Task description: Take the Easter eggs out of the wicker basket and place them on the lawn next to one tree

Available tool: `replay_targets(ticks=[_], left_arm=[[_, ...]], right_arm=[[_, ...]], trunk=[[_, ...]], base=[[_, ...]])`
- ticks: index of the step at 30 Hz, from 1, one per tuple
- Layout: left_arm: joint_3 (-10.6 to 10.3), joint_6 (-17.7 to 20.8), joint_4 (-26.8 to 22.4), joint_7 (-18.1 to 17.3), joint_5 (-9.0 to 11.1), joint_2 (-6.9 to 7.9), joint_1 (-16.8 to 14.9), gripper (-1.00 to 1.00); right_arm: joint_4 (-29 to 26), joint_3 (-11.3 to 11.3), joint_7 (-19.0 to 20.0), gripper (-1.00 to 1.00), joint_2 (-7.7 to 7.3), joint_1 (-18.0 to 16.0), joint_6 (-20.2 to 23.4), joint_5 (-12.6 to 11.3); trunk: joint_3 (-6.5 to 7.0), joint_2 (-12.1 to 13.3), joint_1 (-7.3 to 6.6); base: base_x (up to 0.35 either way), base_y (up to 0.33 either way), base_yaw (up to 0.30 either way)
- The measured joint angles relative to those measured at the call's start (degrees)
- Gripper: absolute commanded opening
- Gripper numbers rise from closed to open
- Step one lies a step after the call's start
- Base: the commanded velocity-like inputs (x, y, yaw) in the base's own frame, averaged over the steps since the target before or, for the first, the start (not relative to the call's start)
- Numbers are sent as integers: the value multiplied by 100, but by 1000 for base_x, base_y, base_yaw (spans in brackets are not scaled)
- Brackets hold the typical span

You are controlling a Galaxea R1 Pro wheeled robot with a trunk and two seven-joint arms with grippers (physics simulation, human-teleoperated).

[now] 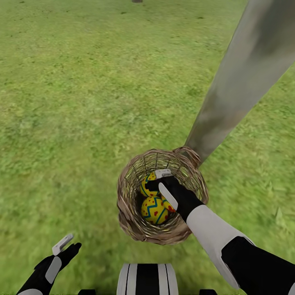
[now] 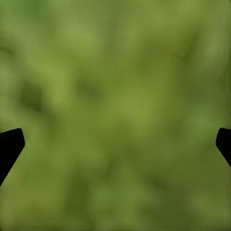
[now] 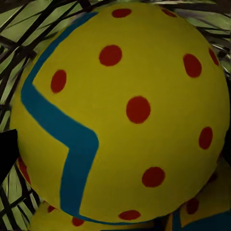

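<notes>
The wicker basket (image 1: 127, 213) stands on the lawn (image 1: 73, 102) right at the foot of the leaning grey tree (image 1: 241, 82). Inside lie yellow Easter eggs: one at the far side (image 1: 146, 185), one at the near side (image 1: 153, 209), and a sliver of a third (image 1: 169, 206) under my right hand. My right gripper (image 1: 158, 180) reaches into the basket, open, its fingers either side of the far egg (image 3: 130, 110), which looms close in the right wrist view. My left gripper (image 1: 67, 246) hangs open over grass (image 2: 115, 96), left of the basket.
The tree trunk slants up to the right just behind the basket's loop handle (image 1: 189, 155). Open grass stretches left and ahead. My own base (image 1: 147, 278) sits at the near edge, and a small dark object (image 1: 136, 1) lies far off.
</notes>
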Motion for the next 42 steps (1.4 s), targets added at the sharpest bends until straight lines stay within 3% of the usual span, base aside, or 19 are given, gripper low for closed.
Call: replay_targets(ticks=[1, 13, 19, 35, 42], left_arm=[[0, 0, 0, 0, 0, 0, 0, 100], [3, -8, -1, -10, 9, -1, 0, 100], [2, -10, 11, 31, -6, -36, -3, 100], [2, -9, 10, 31, -1, -42, -2, 100], [-1, -15, 273, 10, 7, -7, -2, 100]], right_arm=[[0, -2, -3, -100, 0, 0, 2, -4], [-85, -11, -2, -100, 0, -1, 40, 58], [182, -8, 24, -100, 0, 2, -14, -157], [257, -5, 10, -100, 0, 5, 2, -120], [247, -13, 19, -100, 0, 5, 72, -138]], trunk=[[-1, 0, 0], [-45, -3, 5], [87, 5, -10], [441, 27, -50], [596, 37, -67]], base=[[0, 0, 0], [0, 0, 0], [0, 0, 0], [0, 0, 0], [-59, 0, 0]])
